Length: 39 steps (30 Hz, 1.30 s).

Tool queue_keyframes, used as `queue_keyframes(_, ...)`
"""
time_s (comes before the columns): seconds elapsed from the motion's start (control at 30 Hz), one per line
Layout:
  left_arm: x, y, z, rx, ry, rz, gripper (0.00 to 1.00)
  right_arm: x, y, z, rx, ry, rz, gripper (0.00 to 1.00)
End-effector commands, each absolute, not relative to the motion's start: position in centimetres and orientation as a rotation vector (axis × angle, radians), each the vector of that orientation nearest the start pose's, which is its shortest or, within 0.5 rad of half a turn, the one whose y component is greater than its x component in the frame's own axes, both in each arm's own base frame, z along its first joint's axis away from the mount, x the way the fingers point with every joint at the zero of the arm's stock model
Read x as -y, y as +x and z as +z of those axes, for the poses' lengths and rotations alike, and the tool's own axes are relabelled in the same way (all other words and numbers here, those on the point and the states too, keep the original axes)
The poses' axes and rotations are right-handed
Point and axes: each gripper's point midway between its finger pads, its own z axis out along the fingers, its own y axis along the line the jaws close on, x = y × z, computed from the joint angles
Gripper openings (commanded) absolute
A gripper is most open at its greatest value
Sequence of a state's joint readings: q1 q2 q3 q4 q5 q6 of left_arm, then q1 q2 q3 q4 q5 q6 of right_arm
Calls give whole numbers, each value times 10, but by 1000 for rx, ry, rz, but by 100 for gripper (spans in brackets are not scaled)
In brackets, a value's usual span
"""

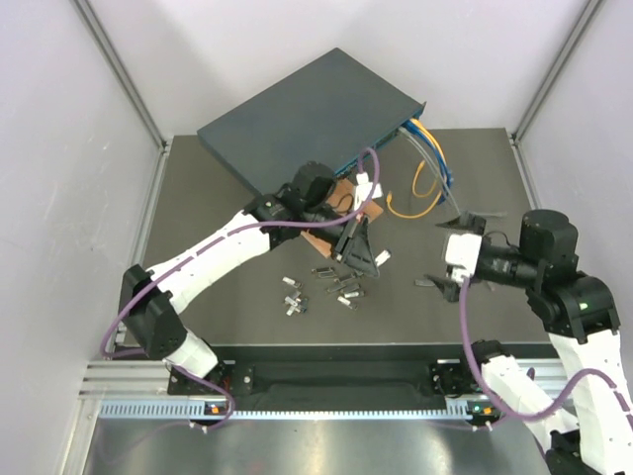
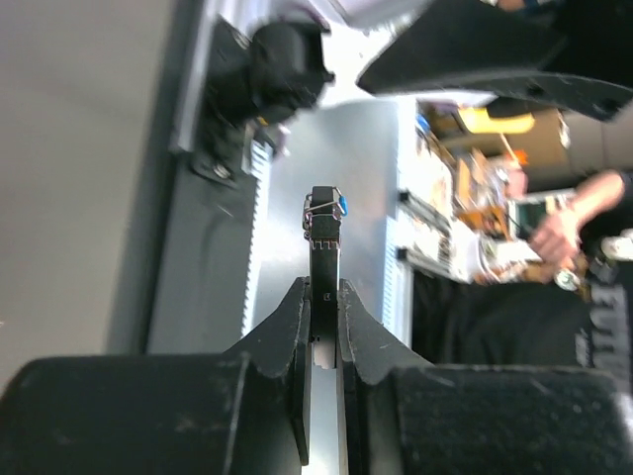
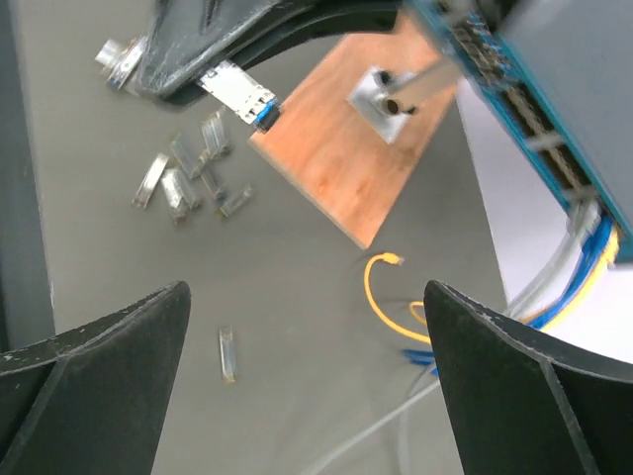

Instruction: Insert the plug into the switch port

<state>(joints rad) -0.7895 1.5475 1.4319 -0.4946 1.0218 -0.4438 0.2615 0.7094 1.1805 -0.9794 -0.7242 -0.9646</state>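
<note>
You have the left gripper (image 2: 324, 293) clamped on the plug (image 2: 324, 226). In the left wrist view, the two fingers (image 2: 289, 336) press on its dark body from both sides, and its end with a wire clip and a small blue tab sticks out past the fingertips. The right gripper (image 3: 307, 297) holds nothing; its jaws stand wide apart above the dark table (image 1: 198, 228). The switch (image 1: 307, 114) lies at the far side of the table, turned at an angle, and its teal front face (image 3: 514, 89) with the row of sockets looks toward the right arm. Any printing on this face is too blurred to read, and I cannot read a label on the plug either. The held plug is on the near side of the switch, apart from the sockets, with the brown board (image 3: 341, 148) between them. In the right wrist view, the blue end of the plug comes just to the edge of this board, but I cannot tell if they touch. Blue and yellow cables (image 1: 432, 163) go into the right end of the front face. Several spare plugs (image 1: 318, 287) lie loose on the table, near the left gripper.
</note>
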Motion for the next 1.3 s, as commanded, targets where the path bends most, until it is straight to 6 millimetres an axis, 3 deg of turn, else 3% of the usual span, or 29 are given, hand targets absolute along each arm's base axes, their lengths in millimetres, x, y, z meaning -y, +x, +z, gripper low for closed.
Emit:
queue_keyframes(0.0, 372, 116, 292, -2174, 1152, -1890, 0, -141, 131, 305, -1087, -1754, 282, 99)
queue_keyframes(0.17, 381, 112, 282, -2263, 1142, -1964, 0, -154, 133, 291, -1021, -1844, 393, 94)
queue_keyframes(0.33, 385, 108, 276, -2305, 1139, -2002, 0, -168, 145, 286, -996, -1863, 422, 78)
queue_keyframes(0.6, 395, 112, 276, -2364, 1062, -2101, 0, -194, 136, 269, -979, -1966, 490, 59)
queue_keyframes(0.9, 395, 109, 276, -2349, 1090, -2107, 0, -201, 143, 255, -1060, -1987, 493, 43)
queue_keyframes(1.17, 396, 109, 274, -2344, 1099, -2097, 0, -204, 143, 254, -1066, -1993, 494, 28)
queue_keyframes(1.23, 397, 110, 276, -2336, 1102, -2093, 0, -204, 143, 254, -1063, -1999, 489, 18)
queue_keyframes(1.27, 397, 110, 275, -2336, 1102, -2092, 0, -204, 142, 253, -1062, -2001, 488, 7)
